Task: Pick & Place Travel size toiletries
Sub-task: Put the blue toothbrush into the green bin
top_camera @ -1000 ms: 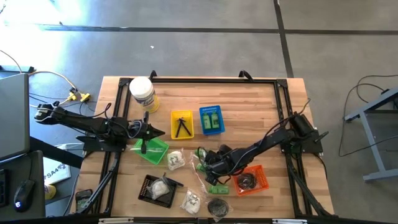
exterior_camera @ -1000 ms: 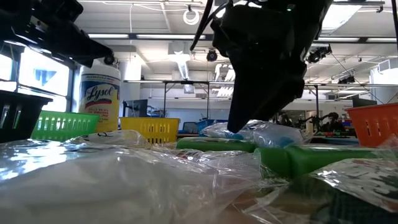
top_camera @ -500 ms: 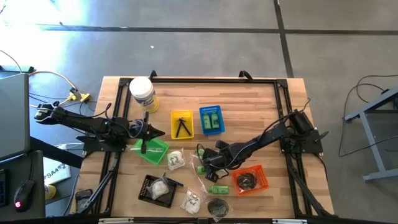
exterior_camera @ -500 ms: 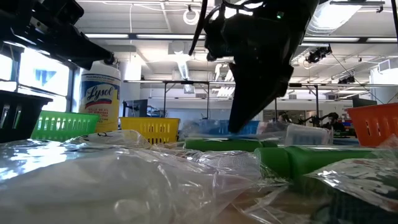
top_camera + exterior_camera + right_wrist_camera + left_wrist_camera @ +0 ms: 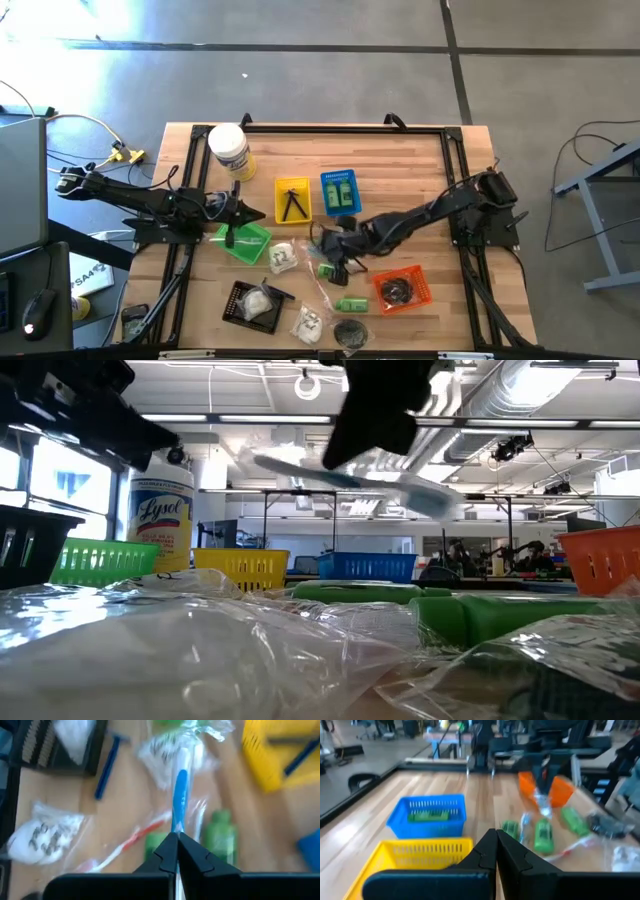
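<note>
High view: right tool (image 5: 330, 243) lifts packet (image 5: 180, 795) above green bottles (image 5: 350, 304).

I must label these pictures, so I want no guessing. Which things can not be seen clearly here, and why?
- Long thin clear packet held by the right gripper: blurred; contents unclear beyond a blue handle.
- Orange basket: contents dark and too small in the high view.
- Left gripper: shut, hides the yellow basket's inside in its wrist view.

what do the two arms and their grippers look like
Both arms are dark, nearly black, slim and jointed, with black cables along them. The left gripper and right gripper each end in two matte black, wedge-shaped jaws tapering to a point. No markings show.
</note>
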Available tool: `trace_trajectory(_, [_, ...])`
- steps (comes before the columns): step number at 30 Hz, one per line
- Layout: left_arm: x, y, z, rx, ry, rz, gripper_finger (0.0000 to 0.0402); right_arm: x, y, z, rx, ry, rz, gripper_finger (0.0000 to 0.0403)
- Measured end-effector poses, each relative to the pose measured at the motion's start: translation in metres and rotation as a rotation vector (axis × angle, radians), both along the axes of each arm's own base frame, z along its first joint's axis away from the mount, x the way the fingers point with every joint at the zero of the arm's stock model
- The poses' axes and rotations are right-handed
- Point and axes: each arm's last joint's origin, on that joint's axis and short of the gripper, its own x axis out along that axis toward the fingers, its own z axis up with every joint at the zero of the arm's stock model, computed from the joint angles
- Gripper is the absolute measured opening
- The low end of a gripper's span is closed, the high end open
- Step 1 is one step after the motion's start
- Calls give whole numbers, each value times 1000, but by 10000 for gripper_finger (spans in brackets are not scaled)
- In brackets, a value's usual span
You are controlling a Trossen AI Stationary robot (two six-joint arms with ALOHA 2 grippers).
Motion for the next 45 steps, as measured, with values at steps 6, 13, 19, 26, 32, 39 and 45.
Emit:
trace_trajectory(6, [-1,-2,7,61,-72,-64,0,26,-28,29,-95,-184,114,2])
trace_trajectory(13, [-19,-5,45,14,-245,-273,0,51,-61,44,-26,-437,226,2])
trace_trajectory(19, [-44,1,70,12,-111,-247,0,65,-76,28,-36,-466,230,2])
trace_trajectory(26, [-63,9,87,37,-153,-70,0,87,-92,25,22,-725,324,2])
trace_trajectory(32, [-79,12,118,81,-254,-64,0,114,-105,13,32,-818,322,2])
trace_trajectory(39, [-87,13,130,93,-285,-84,0,157,-103,-13,34,-820,327,2])
trace_trajectory(45, [-87,13,128,93,-266,-88,0,180,-104,-29,39,-757,313,2])
